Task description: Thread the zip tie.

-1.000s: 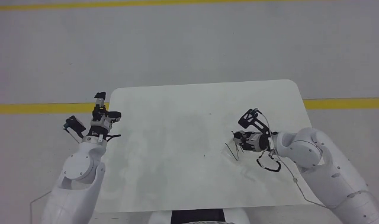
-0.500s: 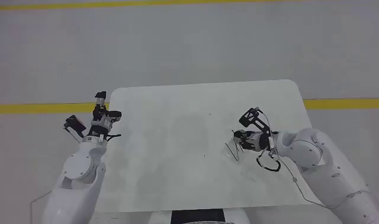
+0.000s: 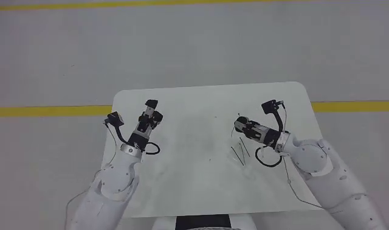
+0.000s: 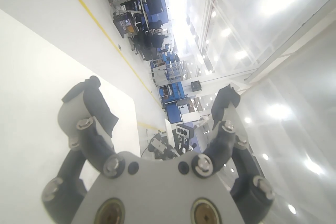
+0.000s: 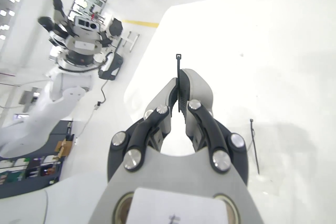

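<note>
My right gripper (image 5: 179,83) is shut on a thin black zip tie (image 5: 178,66). The tie's square head sticks out past the fingertips, above the white table (image 5: 275,38). In the top view the right gripper (image 3: 240,123) is over the table's right half. A second black zip tie (image 5: 254,146) lies flat on the table beside it, and loose ties (image 3: 239,151) show just below the gripper. My left gripper (image 4: 160,88) is open and holds nothing. It stands over the table's left part (image 3: 134,111), fingers spread wide, and shows far off in the right wrist view (image 5: 51,12).
The white table (image 3: 194,169) has rounded corners and bare surface between the two arms. A small speck (image 3: 214,115) lies near the middle. A yellow floor line (image 3: 36,111) runs past the table on both sides.
The left arm has swung right from the table's left edge to over its left part. The right gripper has turned and shifted slightly away from the loose ties.
</note>
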Available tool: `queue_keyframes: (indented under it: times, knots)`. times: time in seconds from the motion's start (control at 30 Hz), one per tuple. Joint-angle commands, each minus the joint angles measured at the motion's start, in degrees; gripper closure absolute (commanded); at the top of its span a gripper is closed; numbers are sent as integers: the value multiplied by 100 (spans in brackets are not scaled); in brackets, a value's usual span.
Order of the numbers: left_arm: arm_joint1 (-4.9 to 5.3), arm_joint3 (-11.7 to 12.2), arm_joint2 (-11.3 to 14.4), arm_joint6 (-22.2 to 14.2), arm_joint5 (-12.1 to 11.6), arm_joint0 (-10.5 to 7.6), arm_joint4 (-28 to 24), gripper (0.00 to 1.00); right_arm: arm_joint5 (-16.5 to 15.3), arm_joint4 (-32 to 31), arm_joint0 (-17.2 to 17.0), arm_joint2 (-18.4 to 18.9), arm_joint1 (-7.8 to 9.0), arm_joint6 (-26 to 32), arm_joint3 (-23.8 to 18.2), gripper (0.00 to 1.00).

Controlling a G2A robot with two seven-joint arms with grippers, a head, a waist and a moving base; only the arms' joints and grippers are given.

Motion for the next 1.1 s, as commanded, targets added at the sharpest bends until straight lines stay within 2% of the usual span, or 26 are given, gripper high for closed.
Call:
queue_keyframes:
  times: [0.0,0.27,0.37,0.4,0.5,0.6,0.63,0.7,0.77,1.07]
  knots:
    - [1,-1,-10,-2,3,3,-11,0,2,-46,-2,3,2,19,-6,100]
    - [1,-1,-10,-2,3,3,-11,0,2,-46,-2,3,2,19,-6,100]
    - [-20,-138,224,-167,-223,-117,154,0,89,12,0,-55,-26,-123,7,100]
    - [-31,-155,376,-234,-323,-213,441,0,164,140,25,-91,-51,-250,40,100]
    - [-81,-84,837,-251,-428,-539,1253,0,273,447,104,-197,-109,-419,132,100]
    - [-148,98,1280,-195,-396,-874,1840,0,320,799,165,-271,-161,-539,236,100]
    - [-183,184,1492,-196,-368,-1037,2064,0,329,944,191,-298,-182,-584,284,100]
    - [-244,329,1782,-114,-348,-1254,2281,0,411,1175,220,-343,-215,-636,376,100]
    - [-315,452,2091,-68,-385,-1405,2188,0,496,1425,300,-410,-253,-605,458,100]
    - [-315,452,2091,-68,-385,-1405,2188,0,515,1442,368,-411,-270,-597,537,100]
